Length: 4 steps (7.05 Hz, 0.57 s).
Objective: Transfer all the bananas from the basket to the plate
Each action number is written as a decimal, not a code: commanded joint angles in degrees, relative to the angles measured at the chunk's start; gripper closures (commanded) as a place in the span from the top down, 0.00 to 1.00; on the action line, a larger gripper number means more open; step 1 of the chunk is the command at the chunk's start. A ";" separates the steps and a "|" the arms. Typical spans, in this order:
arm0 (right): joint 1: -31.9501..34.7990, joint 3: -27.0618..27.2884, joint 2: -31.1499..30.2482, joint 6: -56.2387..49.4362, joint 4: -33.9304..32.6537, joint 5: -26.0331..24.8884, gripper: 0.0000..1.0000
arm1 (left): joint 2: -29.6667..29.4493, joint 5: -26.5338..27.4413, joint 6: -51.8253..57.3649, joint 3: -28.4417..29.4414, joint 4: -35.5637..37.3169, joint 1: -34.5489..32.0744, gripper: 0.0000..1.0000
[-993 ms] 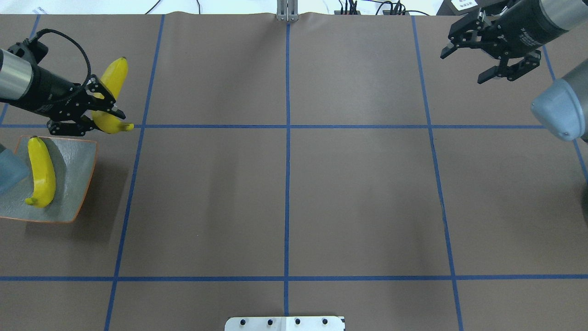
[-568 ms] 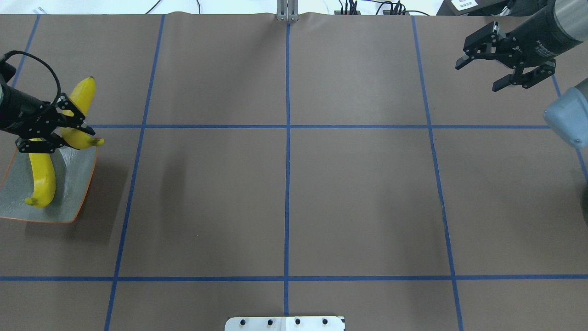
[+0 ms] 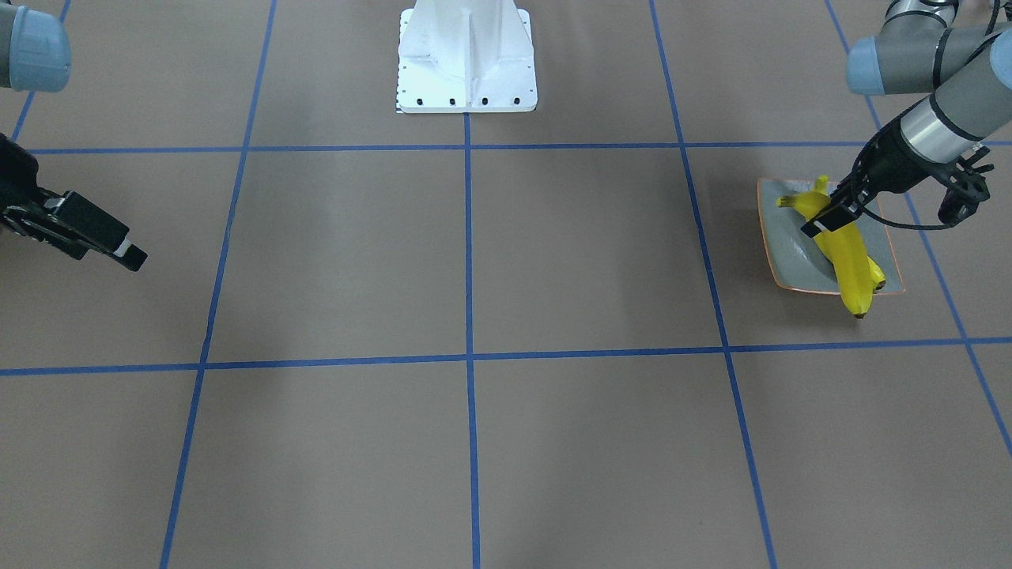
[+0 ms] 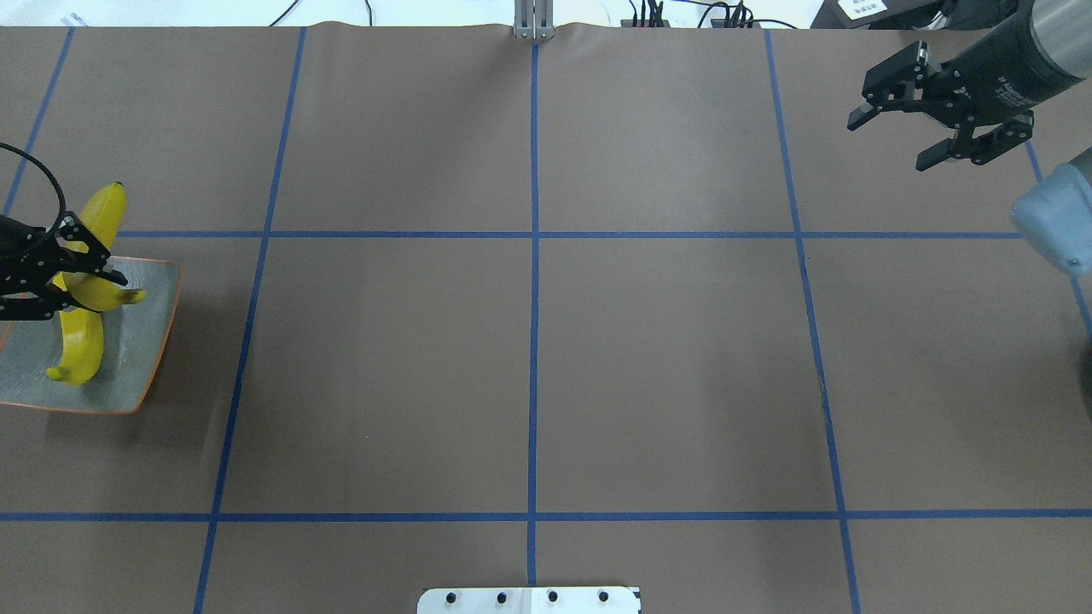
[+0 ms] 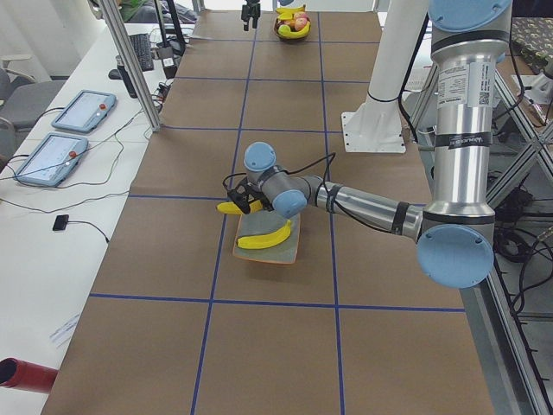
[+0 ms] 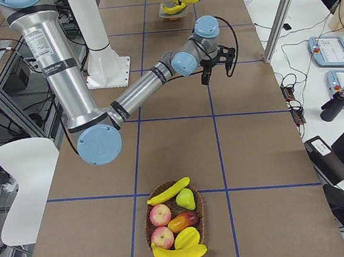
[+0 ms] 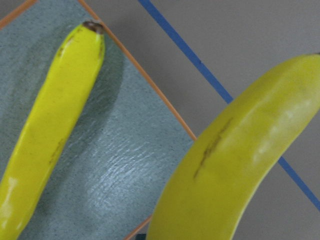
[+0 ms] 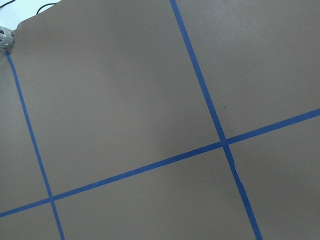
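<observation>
At the left edge, the left gripper pinches a glossy yellow curved banana over the square grey-green orange-rimmed plate; upper right, the right gripper hangs spread.

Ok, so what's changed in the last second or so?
The left gripper, still shut on a banana, carried it leftward and nearer the robot, over the far edge of the plate. The right gripper, open, drifted slightly rightward. The plate and the banana lying on it stayed put.

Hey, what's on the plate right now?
One banana lies flat on the plate. The left pincer holds a second banana over its far edge; whether it touches is hidden.
</observation>
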 commanded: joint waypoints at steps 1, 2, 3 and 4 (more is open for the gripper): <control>0.06 -0.20 -0.01 0.00 -0.07 0.97 1.00 | 0.12 0.02 -0.02 2.31 -0.13 0.23 0.00; 0.06 -0.03 -0.01 0.09 -0.07 0.98 1.00 | 0.12 0.02 -0.02 3.11 -0.13 0.32 0.00; 0.06 -0.03 -0.01 0.09 -0.07 0.98 1.00 | 0.04 0.02 -0.11 3.55 -0.13 0.41 0.02; 0.06 -0.12 -0.01 0.09 -0.07 0.98 1.00 | 0.03 0.02 -0.28 3.64 -0.13 0.58 0.58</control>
